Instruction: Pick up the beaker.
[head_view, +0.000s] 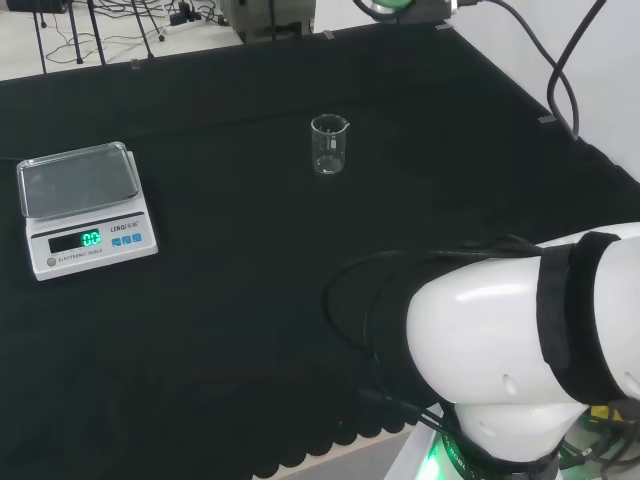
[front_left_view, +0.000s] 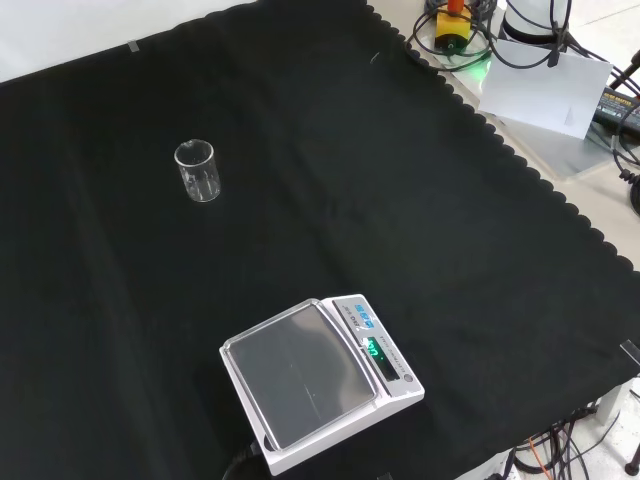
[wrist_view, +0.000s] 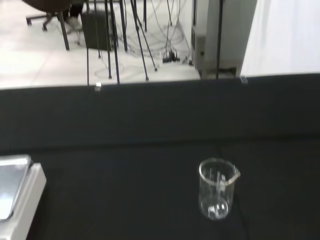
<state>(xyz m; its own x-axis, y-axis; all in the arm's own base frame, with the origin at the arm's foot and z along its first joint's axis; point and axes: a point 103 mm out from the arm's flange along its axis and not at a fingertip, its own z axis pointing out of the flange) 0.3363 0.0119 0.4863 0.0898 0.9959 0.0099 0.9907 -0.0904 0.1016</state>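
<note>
- Beaker (head_view: 329, 145): clear, upright, apparently empty; stands alone on the desk (head_view: 230, 330), well apart from the scale (head_view: 84, 207), open for approach.
- Robot hand: finger state cannot be told.

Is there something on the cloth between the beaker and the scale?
No. Between the beaker and the scale lies bare black cloth; the front view shows this, and the head view agrees.

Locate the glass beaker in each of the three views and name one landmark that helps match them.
Head view: beaker upright, above centre, right of the scale.
Front view: beaker upper left, beyond the scale.
Wrist view: beaker low, right of centre.
Shared landmark: the scale.
</note>
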